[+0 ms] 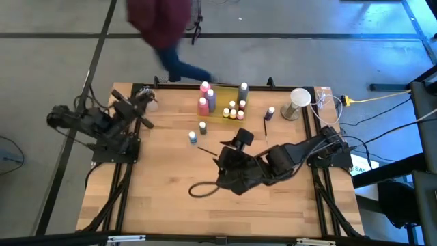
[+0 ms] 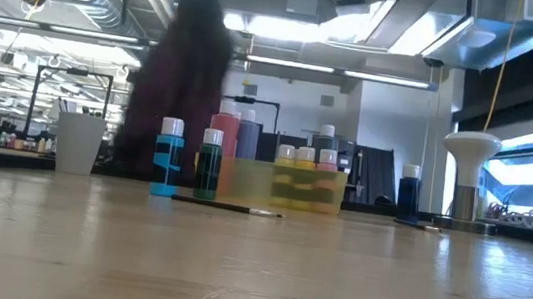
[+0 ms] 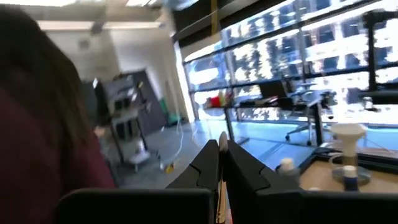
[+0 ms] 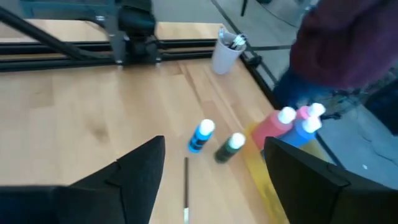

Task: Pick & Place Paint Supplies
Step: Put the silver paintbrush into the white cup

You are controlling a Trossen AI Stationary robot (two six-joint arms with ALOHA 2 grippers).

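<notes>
Fingers of right gripper apart above one brush, left gripper pressed together, two small bottles upright, wooden table, one person behind.

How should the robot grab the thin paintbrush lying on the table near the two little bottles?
The paintbrush lies flat on the wooden table, so it is probably best taken from straight above, around the middle of its thin handle, with the fingers on either side across its length. The open right end effector is nearest. The blue bottle and green bottle stand close, so stay clear of them.
</notes>
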